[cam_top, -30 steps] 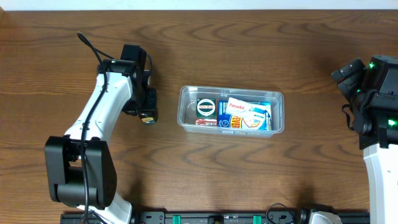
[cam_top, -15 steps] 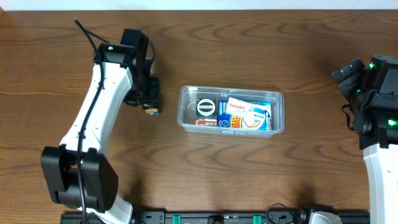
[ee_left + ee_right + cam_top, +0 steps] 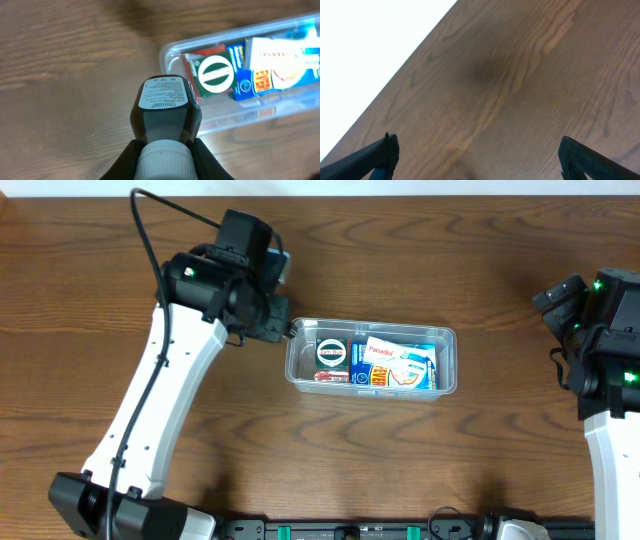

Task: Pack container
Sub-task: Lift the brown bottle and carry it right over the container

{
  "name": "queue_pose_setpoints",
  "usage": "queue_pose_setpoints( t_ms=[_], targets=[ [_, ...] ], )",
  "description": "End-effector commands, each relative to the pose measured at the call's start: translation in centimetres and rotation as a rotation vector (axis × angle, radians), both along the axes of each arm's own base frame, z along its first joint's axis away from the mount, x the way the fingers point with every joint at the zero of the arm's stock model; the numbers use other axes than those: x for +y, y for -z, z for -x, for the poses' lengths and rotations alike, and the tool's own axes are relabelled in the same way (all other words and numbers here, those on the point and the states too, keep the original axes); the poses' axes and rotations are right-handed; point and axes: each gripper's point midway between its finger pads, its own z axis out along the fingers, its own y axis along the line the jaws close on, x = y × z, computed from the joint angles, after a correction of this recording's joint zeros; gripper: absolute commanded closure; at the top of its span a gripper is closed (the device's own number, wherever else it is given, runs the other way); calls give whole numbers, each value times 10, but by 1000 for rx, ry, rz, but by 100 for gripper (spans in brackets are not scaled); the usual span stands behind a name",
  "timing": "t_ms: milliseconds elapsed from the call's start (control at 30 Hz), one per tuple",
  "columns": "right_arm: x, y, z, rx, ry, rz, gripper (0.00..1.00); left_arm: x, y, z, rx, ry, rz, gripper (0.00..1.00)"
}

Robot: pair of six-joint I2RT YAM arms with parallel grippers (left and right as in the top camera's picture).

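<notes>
Left gripper [image 3: 165, 156] is closed on a dark bottle [image 3: 165, 105] at its white cap, holding it just beside the left end of the container [image 3: 372, 322]. The container lies mid-table [image 3: 400, 450], with boxes [image 3: 380, 364] covering most of its floor. Right gripper [image 3: 480, 160] gapes wide, holds nothing and is well apart. The bottle should probably clear the rim first, then descend over the barer left end before release.
</notes>
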Motion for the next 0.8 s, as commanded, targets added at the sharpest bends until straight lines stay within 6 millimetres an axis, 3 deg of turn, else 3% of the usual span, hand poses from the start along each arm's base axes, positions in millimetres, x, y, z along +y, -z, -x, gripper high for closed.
queue_pose_setpoints(
  t_ms=[0,233,767],
  targets=[
    [-3,-3,0,-8,20,-3,1,-17,-12,9,-49,170,-20,92],
    [-3,-3,0,-8,20,-3,1,-41,-11,22,-91,455,-83,92],
    [-3,-3,0,-8,20,-3,1,-36,8,33,-87,764,-181,94]
  ],
)
